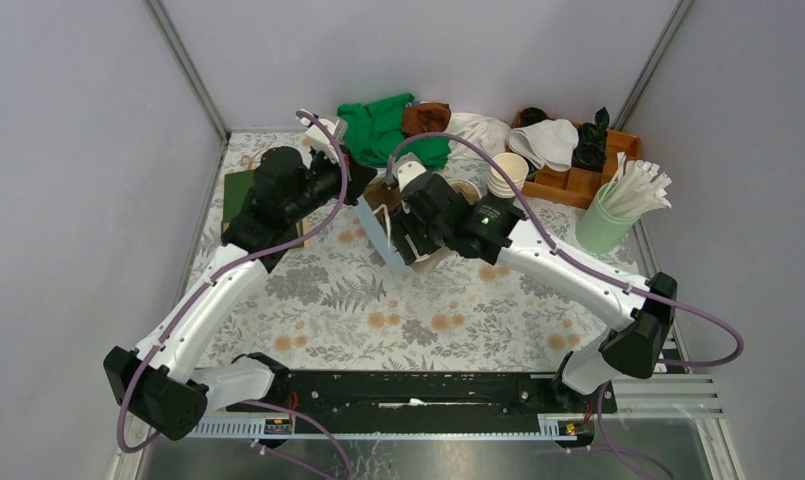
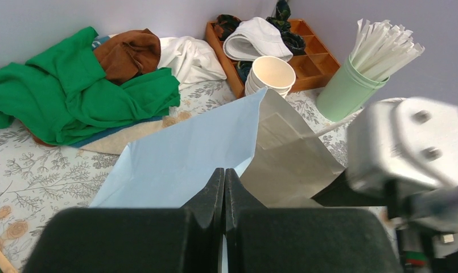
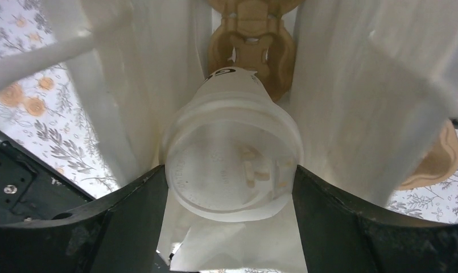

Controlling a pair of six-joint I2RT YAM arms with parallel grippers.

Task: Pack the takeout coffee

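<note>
Overhead view, centre of the frame: two robot arms meet over a counter [image 1: 378,310] covered in a floral cloth. Between them stands a pale blue paper bag [image 2: 186,153], tipped open.

The left claw [image 2: 224,182] is clenched on the bag's near edge, at the bottom centre of its own camera view. Its black fingers are pressed flat together on the paper. This looks meant to keep the mouth open and the bag from sliding. The paper is smooth and creased, blue outside and greyish white inside.

The right claw [image 3: 229,193] reaches into the bag and grasps the takeout coffee [image 3: 232,165], which fills the middle of its wrist view. The dark fingers sit wide apart against both sides of the round, translucent white lid. The lid faces the camera, and the pale paper cup tapers away toward the top of the frame. White, softly lit bag walls rise on either side. Past the cup's base, at top centre, is a tan moulded pulp tray [image 3: 249,34]. It is rough and rounded, and I cannot tell whether it lies inside the bag.

In the upper part of the left wrist view:
- crumpled green cloth [image 2: 73,85]
- a stack of lidless cups [image 2: 270,74]
- a wooden organiser [image 2: 312,62]
- a mint tumbler [image 2: 346,91] of paper-wrapped straws [image 2: 386,48]
</note>
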